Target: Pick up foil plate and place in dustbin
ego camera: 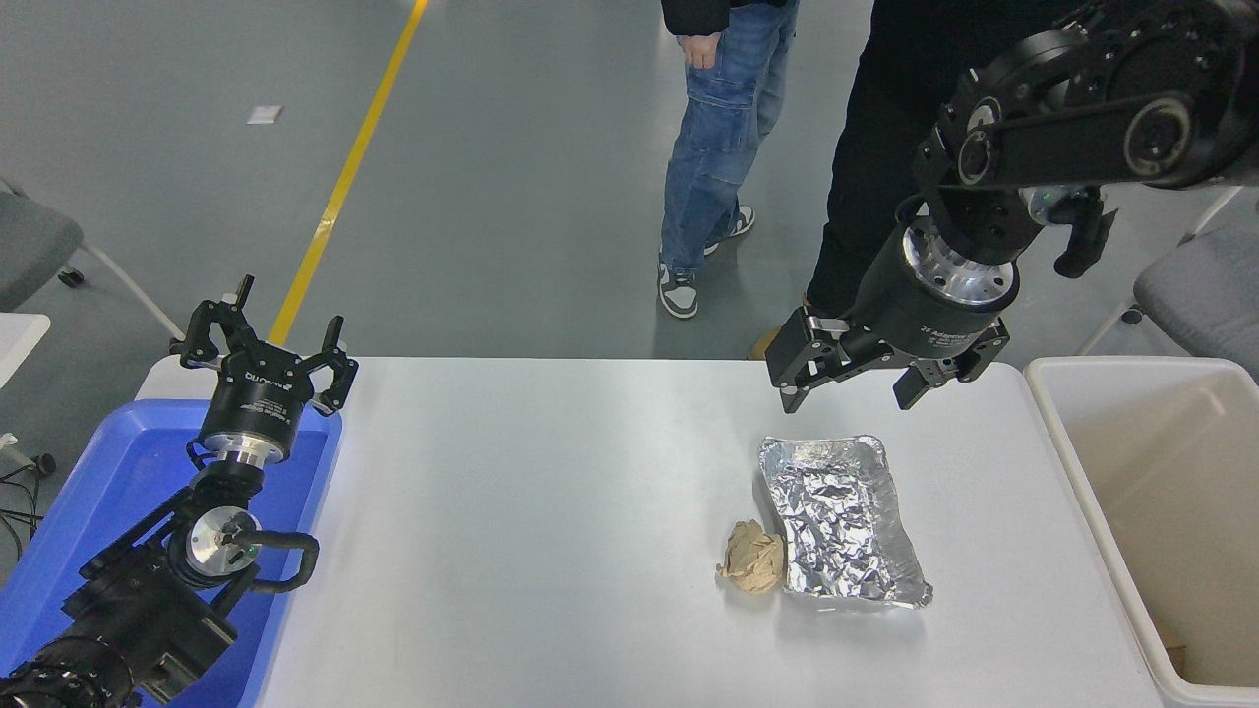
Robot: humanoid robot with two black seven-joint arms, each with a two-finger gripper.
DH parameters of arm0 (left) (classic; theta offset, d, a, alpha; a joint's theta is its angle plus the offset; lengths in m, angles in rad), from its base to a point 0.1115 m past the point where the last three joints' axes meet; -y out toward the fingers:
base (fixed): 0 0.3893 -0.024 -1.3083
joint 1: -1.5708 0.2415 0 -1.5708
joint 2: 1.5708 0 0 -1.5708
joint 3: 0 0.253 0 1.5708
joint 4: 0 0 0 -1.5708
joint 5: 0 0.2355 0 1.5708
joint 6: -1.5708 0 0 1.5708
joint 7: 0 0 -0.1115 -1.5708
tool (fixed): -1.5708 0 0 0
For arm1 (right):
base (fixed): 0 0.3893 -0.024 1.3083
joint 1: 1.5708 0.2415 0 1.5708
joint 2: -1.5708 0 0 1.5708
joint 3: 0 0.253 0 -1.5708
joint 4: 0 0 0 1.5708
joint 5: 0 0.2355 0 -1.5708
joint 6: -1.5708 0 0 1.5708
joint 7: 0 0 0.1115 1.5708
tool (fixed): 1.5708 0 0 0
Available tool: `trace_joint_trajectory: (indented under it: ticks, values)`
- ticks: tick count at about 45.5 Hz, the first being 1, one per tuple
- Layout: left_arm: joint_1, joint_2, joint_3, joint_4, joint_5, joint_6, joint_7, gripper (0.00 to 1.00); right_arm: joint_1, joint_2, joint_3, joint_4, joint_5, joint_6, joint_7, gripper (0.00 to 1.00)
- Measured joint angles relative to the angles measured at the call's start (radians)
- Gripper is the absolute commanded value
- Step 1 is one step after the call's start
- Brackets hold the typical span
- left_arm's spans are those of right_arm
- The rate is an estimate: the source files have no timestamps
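Two black arms reach over the white counter (551, 492). Beyond the far end of the foil plate (841, 521) hangs the right gripper (851, 391), fingers spread and holding nothing. A tan paper ball (752, 558) touches the plate's left side; the dustbin (1087, 492) stands off to its right. Far left of the plate, the left gripper (266, 344) is parked above a blue tray (118, 472), fingers apart.

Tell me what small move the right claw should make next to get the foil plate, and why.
Probably lower the right claw onto the far rim of the foil plate. It hangs open above the table's far edge, just beyond the plate, touching nothing. The plate lies flat with a crumpled paper ball against its left side, so the far rim looks like the clearer grip.
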Motion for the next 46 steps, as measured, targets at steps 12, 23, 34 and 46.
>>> trace_joint_trajectory:
  ticks: [12,23,34,46]
  values:
    - [0.0,0.0,0.0,0.0,0.0,0.0,0.0,0.98,-0.007,0.014,0.0,-0.005,0.0,0.0,0.0,1.0]
    - [0.0,0.0,0.0,0.0,0.0,0.0,0.0,0.98,-0.015,0.022,-0.002,-0.009,0.0,0.0,0.0,1.0]
    - [-0.001,0.0,0.0,0.0,0.0,0.0,0.0,0.98,-0.022,0.021,-0.008,-0.018,-0.001,-0.002,0.0,1.0]
    - [-0.001,0.0,0.0,0.0,0.0,0.0,0.0,0.98,-0.032,0.016,-0.019,-0.026,-0.011,-0.003,0.0,1.0]
